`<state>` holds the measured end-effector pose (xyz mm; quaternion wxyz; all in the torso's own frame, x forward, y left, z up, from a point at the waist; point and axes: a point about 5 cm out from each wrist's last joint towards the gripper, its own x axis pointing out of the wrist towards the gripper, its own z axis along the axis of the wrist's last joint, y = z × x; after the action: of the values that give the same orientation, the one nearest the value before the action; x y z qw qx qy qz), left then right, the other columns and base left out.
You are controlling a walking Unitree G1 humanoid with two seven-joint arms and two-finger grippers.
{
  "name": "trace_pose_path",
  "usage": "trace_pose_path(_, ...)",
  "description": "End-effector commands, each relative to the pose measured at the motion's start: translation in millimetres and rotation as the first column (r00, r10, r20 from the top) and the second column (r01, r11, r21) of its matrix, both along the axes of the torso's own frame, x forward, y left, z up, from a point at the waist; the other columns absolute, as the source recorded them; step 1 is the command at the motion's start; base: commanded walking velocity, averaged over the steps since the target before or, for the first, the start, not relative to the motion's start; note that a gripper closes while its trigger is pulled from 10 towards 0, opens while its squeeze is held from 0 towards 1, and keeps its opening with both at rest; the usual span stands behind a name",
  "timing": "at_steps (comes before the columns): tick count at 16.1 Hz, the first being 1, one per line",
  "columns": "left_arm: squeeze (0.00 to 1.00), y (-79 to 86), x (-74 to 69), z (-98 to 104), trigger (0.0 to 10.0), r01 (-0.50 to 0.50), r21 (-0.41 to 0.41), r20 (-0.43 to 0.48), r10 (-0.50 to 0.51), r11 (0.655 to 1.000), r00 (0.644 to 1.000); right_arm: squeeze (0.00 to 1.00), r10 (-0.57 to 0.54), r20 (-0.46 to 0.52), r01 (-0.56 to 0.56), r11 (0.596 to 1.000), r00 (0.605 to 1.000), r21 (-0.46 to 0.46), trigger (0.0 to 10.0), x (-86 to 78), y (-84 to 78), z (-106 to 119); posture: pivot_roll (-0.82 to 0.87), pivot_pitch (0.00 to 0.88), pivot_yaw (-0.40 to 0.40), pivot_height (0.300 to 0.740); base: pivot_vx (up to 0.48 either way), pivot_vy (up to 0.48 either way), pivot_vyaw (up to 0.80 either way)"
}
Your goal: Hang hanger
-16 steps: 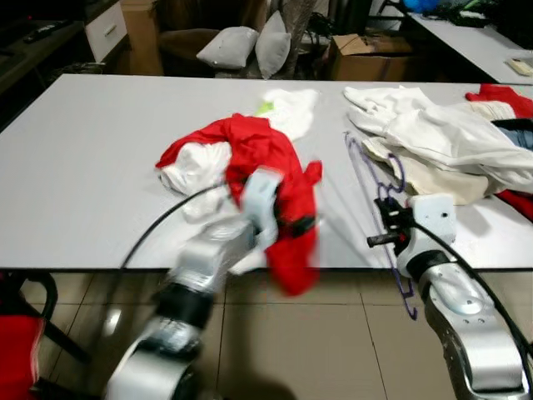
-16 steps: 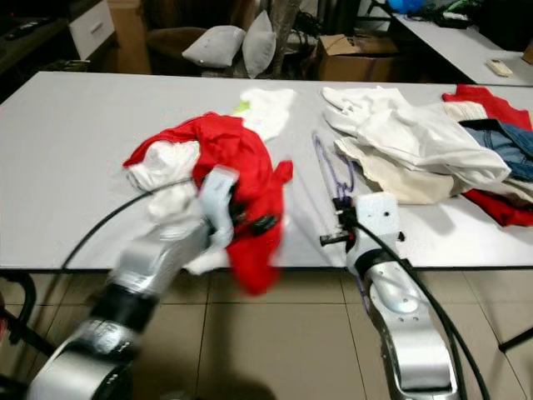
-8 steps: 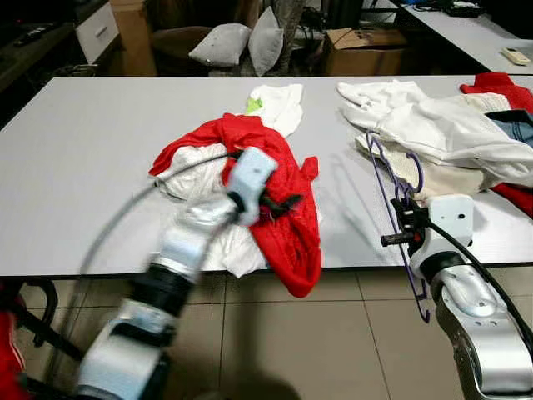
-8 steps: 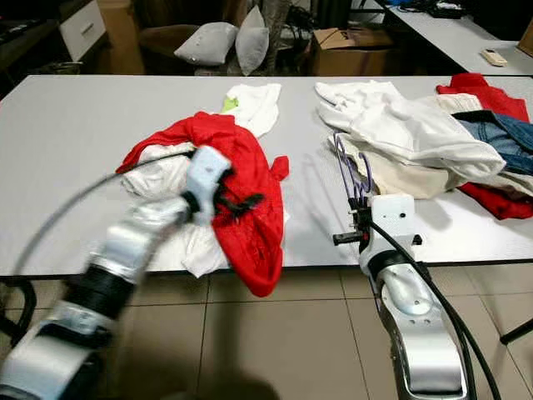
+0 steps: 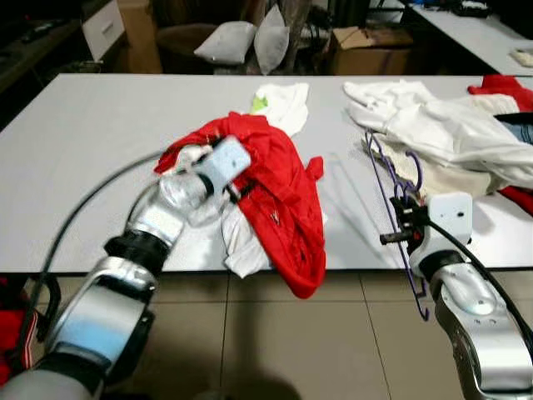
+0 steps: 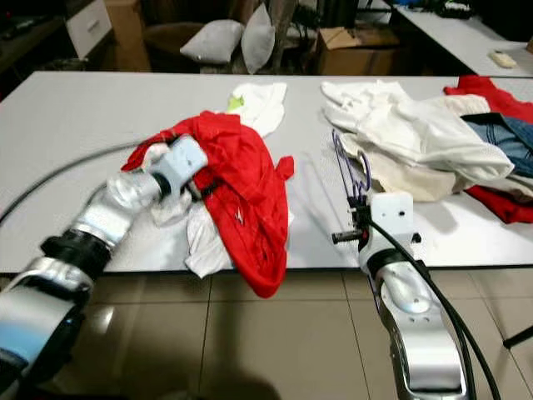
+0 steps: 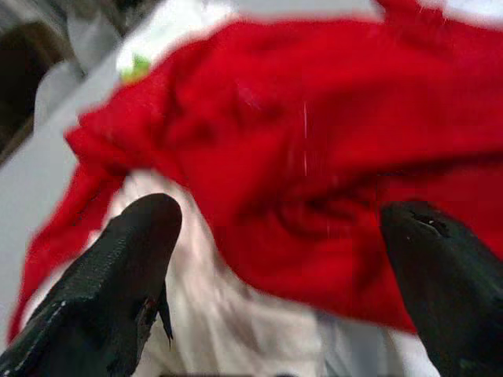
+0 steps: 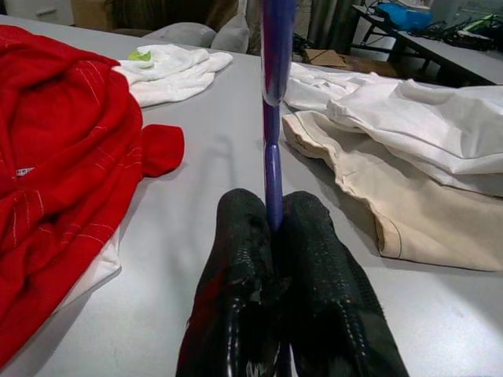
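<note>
White table [image 5: 83, 142], clothes heaped. Right gripper [image 8: 271, 236] clamped on thin purple wire hanger [image 5: 385, 179], held upright at table's front edge. Left gripper [image 7: 291, 228], fingers spread, at crumpled red garment [image 5: 279, 187].

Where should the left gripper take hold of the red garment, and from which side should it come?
Probably at the raised bunched fold on top of the red garment, coming from the robot's left, where the open left gripper already faces it. The fold stands above the table, so the fingers can close around cloth. The overhanging lower part is flatter and harder to pinch.
</note>
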<state>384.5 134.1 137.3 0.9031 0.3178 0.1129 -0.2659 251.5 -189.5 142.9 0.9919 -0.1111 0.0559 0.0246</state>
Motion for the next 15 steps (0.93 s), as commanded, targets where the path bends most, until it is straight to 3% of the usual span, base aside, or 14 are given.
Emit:
trace_pose_path(1,0.0,-1.0,5.9,10,10.0,-0.013,0.017,0.049,0.012,1.0,0.999,0.0,0.0,0.026,0.0,1.0,1.0,-0.003,10.0,1.4,0.3,7,-0.04,0.0,0.022,0.74,0.0,0.0,0.0)
trace_pose_path(2,0.0,1.5,7.1,6,10.0,-0.038,0.068,0.062,0.033,0.997,0.998,0.0,-0.003,0.027,0.003,1.0,1.0,-0.003,10.0,0.7,0.2,7,-0.05,0.0,0.026,0.74,0.0,0.0,0.0)
trace_pose_path(4,0.0,3.8,7.7,4,10.0,-0.053,0.092,0.068,0.047,0.994,0.997,0.0,-0.005,0.027,0.005,1.0,1.0,-0.002,10.0,-0.5,0.1,7,-0.05,0.0,0.028,0.74,0.0,0.0,0.0)
trace_pose_path(5,0.0,4.3,7.9,3,8.0,-0.067,0.044,0.052,0.064,0.997,0.997,0.0,-0.008,0.026,0.008,1.0,1.0,0.0,10.0,-1.2,0.2,6,-0.05,0.0,0.031,0.74,0.0,0.0,0.0)
trace_pose_path(6,0.0,3.7,8.8,4,2.3,-0.085,-0.018,0.042,0.086,0.996,0.995,0.0,-0.009,0.024,0.008,1.0,1.0,0.002,10.0,-1.6,0.6,6,-0.04,0.0,0.028,0.74,0.0,0.0,0.0)
trace_pose_path(7,0.0,2.4,9.4,4,0.0,-0.102,-0.079,0.027,0.105,0.992,0.994,0.0,-0.006,0.022,0.006,1.0,1.0,0.004,10.0,-1.7,1.8,5,-0.04,0.0,0.027,0.74,0.0,0.0,0.0)
trace_pose_path(11,0.0,-1.0,11.3,5,0.0,-0.152,-0.175,-0.002,0.154,0.973,0.988,0.0,0.005,0.021,-0.005,1.0,1.0,0.009,10.0,-1.3,4.5,4,-0.05,0.0,0.029,0.74,0.0,0.0,0.0)
trace_pose_path(15,0.0,-9.9,11.5,6,0.0,-0.13,-0.18,0.0,0.132,0.975,0.991,0.0,0.001,0.025,-0.001,1.0,1.0,0.009,10.0,-1.6,4.7,5,-0.05,0.0,0.038,0.74,0.0,0.0,0.0)
